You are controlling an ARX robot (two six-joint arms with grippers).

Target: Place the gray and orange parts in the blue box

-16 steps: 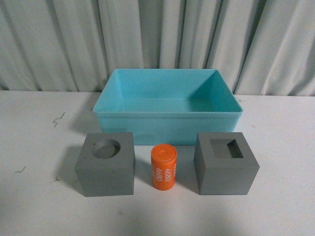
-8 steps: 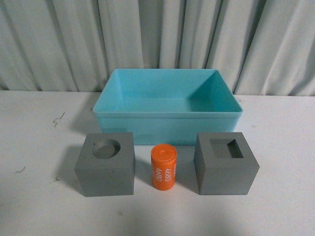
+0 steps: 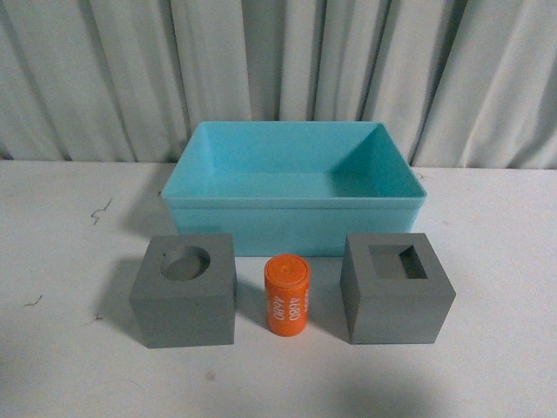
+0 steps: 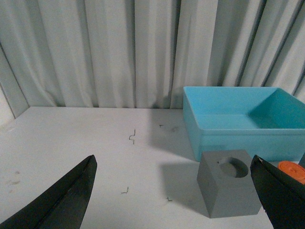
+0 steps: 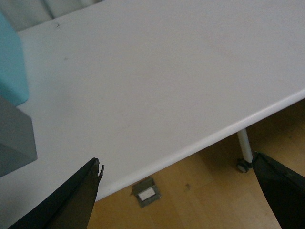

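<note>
My left gripper (image 4: 172,160) is wide open and empty. The round-hole gray cube (image 4: 228,188) sits just ahead of it, with the blue box (image 4: 238,138) beyond. My right gripper (image 5: 176,159) is open and empty too. If I bump the orange cylinder (image 3: 288,294), it could tip and roll away.

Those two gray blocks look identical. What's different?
The left gray cube has a round recess in its top; the right gray cube has a square one. The left one stands left of the orange cylinder, the right one right of it. Both are matte gray, similar-sized, upright.
</note>
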